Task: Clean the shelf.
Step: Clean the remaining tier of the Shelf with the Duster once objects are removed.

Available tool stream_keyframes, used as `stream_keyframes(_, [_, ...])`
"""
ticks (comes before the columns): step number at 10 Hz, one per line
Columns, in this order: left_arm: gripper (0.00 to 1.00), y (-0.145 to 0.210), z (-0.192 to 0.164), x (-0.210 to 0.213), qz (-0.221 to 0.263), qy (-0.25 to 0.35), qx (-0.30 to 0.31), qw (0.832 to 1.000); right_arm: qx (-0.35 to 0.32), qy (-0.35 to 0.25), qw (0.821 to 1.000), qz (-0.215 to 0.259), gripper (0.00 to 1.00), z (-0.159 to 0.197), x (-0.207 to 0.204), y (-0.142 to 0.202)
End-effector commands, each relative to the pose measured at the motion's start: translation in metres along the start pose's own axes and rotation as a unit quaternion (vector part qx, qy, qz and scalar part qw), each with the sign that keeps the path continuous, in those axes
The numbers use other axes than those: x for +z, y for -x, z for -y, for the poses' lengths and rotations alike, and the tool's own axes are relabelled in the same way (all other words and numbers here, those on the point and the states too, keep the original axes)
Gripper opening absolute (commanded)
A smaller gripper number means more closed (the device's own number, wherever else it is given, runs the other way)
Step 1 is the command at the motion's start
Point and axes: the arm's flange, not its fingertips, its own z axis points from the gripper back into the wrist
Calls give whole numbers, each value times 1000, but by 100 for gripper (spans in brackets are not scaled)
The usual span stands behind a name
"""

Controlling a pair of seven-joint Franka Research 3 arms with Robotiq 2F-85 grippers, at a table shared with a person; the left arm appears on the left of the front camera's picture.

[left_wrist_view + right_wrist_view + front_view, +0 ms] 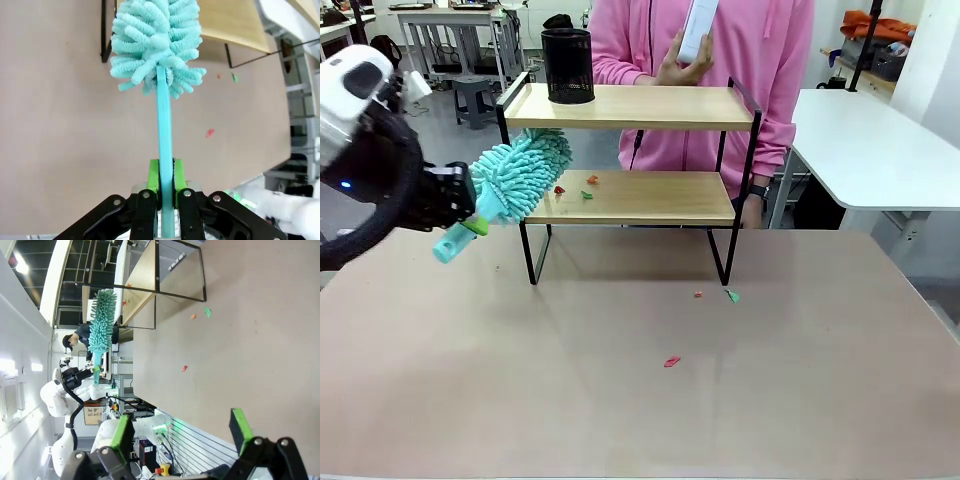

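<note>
Pinching duster [525,170] by its handle, left gripper [166,172] angles the fluffy head in at left end of shelf [660,198], presumably to reach scraps [592,180] (right gripper [182,427] spread, empty).

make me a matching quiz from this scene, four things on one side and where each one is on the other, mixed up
Things:
1. teal duster
2. black mesh cup
3. white box
4. red scrap nearest the camera

Places:
A. on the table, in front of the shelf
B. clamped in the robot's left hand
C. on the shelf's top board
D. held up by the person behind the shelf

Pairs: 1-B, 2-C, 3-D, 4-A
</note>
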Motion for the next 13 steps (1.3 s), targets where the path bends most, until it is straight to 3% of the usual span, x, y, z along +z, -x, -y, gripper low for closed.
stream_keyframes(1, [13, 0, 0, -26, 5, -12, 15, 1000, 13, -14, 1000, 9, 100, -2, -2, -3])
stream_keyframes(5, [13, -29, 9, -52, 31, -33, 43, 998, 13, -14, 1000, 9, 100, -2, -2, -3])
stream_keyframes(13, [13, -50, 31, -78, -17, -14, 14, 1000, 13, -14, 1000, 9, 100, -2, -2, -3])
